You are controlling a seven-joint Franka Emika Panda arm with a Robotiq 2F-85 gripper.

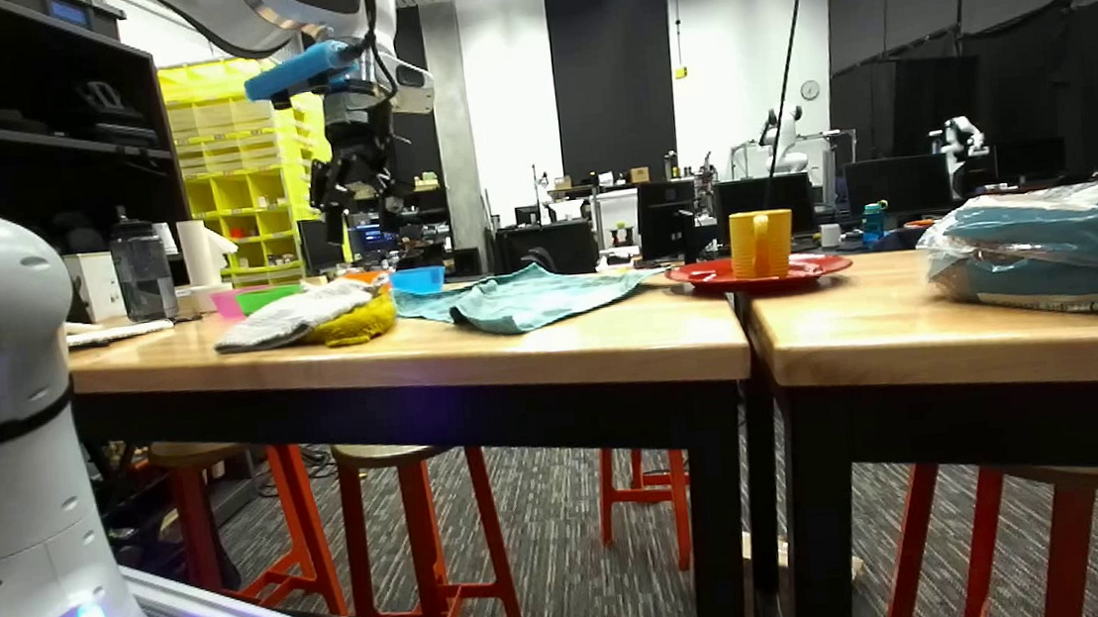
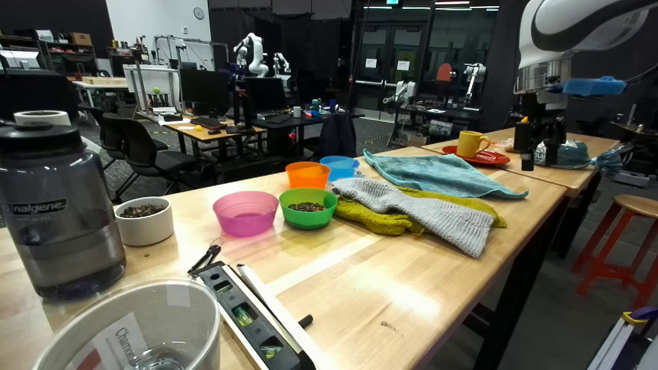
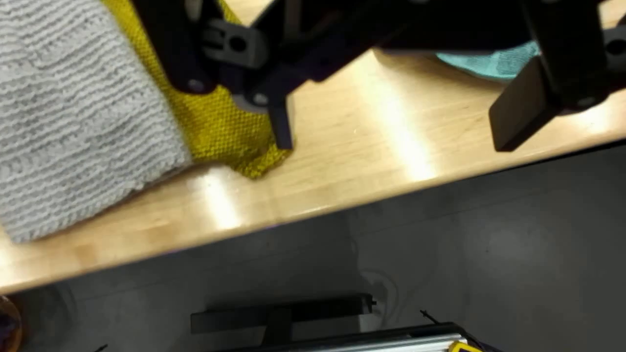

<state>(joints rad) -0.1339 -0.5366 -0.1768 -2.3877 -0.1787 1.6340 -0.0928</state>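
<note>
Mustard cloth (image 2: 378, 219), coarse-textured, rumpled; ribbed grey cloth (image 2: 434, 218) draped across it.

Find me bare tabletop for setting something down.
Bare wood lies between the level and the grey cloth; a smaller edge patch separates the mustard cloth from the teal cloth. Crowded: where the pink bowl, green bowl, orange bowl and blue bowl bunch.

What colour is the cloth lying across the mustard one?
The upper cloth is light grey; clearest in wrist view.

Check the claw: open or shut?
The claw is open: in the wrist view its fingers stand wide apart, with nothing held between.
</note>
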